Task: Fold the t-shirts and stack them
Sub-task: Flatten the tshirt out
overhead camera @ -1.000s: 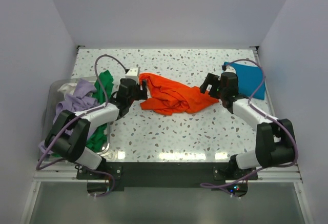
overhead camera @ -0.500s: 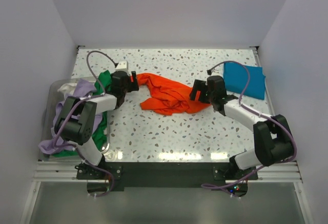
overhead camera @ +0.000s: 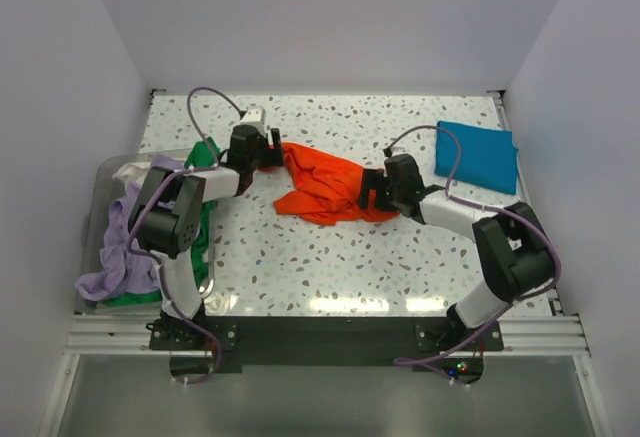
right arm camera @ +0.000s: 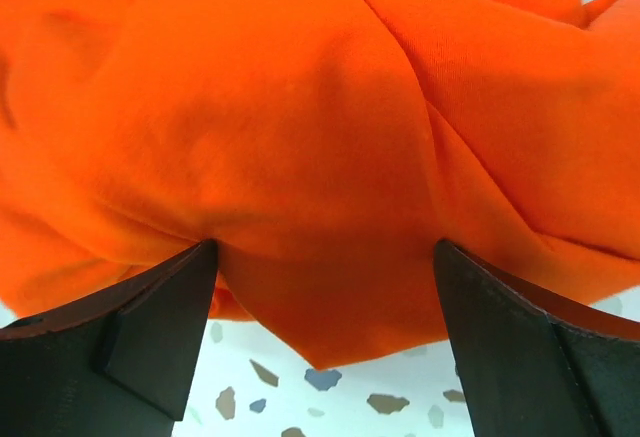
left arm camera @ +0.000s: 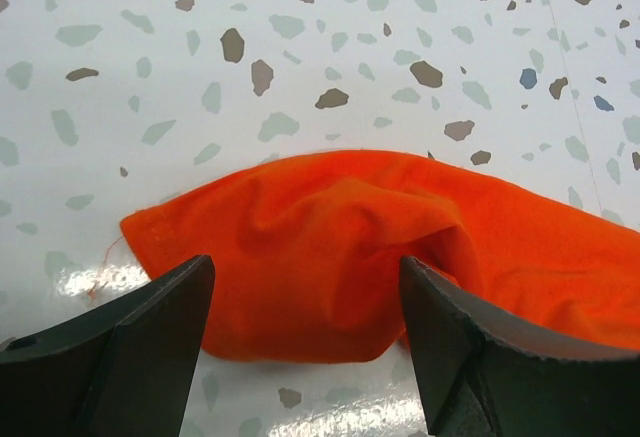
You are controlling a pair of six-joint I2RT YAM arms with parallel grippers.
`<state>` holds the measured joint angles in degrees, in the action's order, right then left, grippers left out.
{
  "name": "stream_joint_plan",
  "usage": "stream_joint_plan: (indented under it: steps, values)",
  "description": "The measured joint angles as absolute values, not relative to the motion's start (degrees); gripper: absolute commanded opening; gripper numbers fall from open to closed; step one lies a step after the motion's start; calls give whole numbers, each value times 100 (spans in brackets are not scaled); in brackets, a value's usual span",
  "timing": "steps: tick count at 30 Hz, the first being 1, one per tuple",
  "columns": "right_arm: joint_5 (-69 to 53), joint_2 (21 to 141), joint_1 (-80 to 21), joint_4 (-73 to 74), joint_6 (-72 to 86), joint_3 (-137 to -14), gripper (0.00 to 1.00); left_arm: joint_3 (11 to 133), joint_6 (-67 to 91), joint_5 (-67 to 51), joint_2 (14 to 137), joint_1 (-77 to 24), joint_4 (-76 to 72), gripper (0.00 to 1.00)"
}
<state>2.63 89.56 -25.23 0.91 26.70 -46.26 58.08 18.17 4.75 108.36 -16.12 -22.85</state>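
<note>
A bright orange t-shirt (overhead camera: pixel 325 185) lies crumpled in the middle of the speckled table. My left gripper (overhead camera: pixel 275 149) is open at the shirt's far-left end; in the left wrist view the orange cloth (left arm camera: pixel 330 247) lies between the spread fingers (left arm camera: pixel 110 357). My right gripper (overhead camera: pixel 372 189) is open at the shirt's right end; in the right wrist view the orange cloth (right arm camera: pixel 300 137) fills the gap between its fingers (right arm camera: pixel 120 347). A teal-blue t-shirt (overhead camera: pixel 478 155) lies folded at the back right. Green (overhead camera: pixel 207 162), lavender (overhead camera: pixel 125 227) and whitish (overhead camera: pixel 130 170) tees are heaped on the left.
A clear bin (overhead camera: pixel 100 182) at the left edge holds the heap of tees. White walls close the table on three sides. Both arms' cables (overhead camera: pixel 205 102) arch over the table.
Both grippers are still open at the orange t-shirt. The left gripper moved farther back along the shirt's left end; the right gripper moved left, and the shirt lies as it did before.
</note>
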Motion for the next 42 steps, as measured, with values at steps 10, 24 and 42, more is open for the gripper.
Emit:
stream_joint_plan:
  steps: [10, 24, 42]
  values:
    - [246, 9655, -2523, 366, 2453, -5315, 6, 6141, 1887, -115, 11542, -1612, -2307, 11]
    - [1605, 10092, -2410, 1610, 2023, -7391, 0, 4281, 1890, -130, 9365, -1686, -2427, 21]
    - [1435, 10525, -1527, 1968, 1949, -7710, 79, 3520, 1994, 683, 8809, -1894, -1846, 63]
